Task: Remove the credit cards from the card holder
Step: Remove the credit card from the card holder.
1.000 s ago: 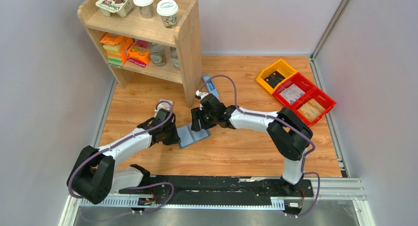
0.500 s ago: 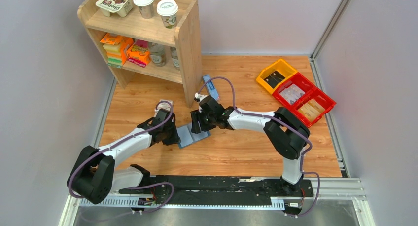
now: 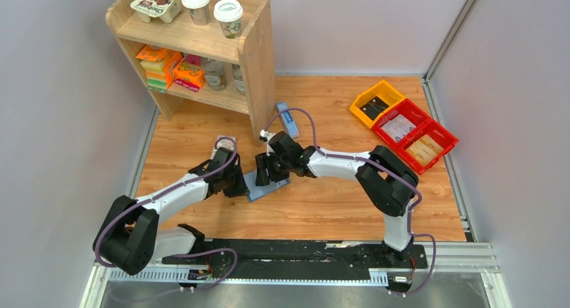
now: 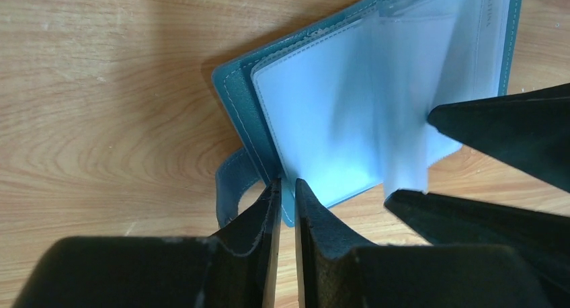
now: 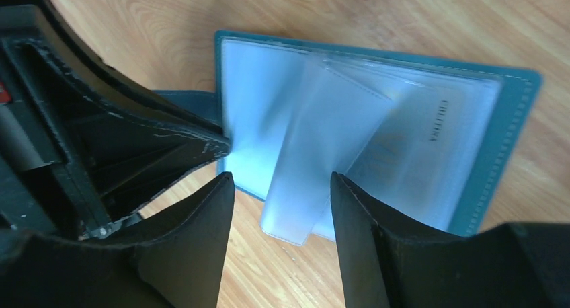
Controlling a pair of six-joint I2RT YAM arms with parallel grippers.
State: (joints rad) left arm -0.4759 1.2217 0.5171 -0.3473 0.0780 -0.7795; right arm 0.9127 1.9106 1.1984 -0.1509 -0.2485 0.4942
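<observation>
The teal-blue card holder lies open on the wooden table, its pale clear sleeves fanned up. My left gripper is shut on the holder's cover edge, beside the closure tab. From the other side my right gripper stands open, its fingers on either side of one loose sleeve without pinching it. Faint lettering shows through the far sleeves. I cannot make out separate credit cards. From above, both grippers meet over the holder.
A wooden shelf with cups and packs stands at the back left. A narrow blue-and-white box leans by its foot. A pink-and-white pack lies behind my left wrist. Yellow and red bins sit at the far right.
My right gripper has moved left over the open holder, closer to the left gripper, and its jaws have narrowed slightly. The left gripper keeps its pinch on the cover edge.
</observation>
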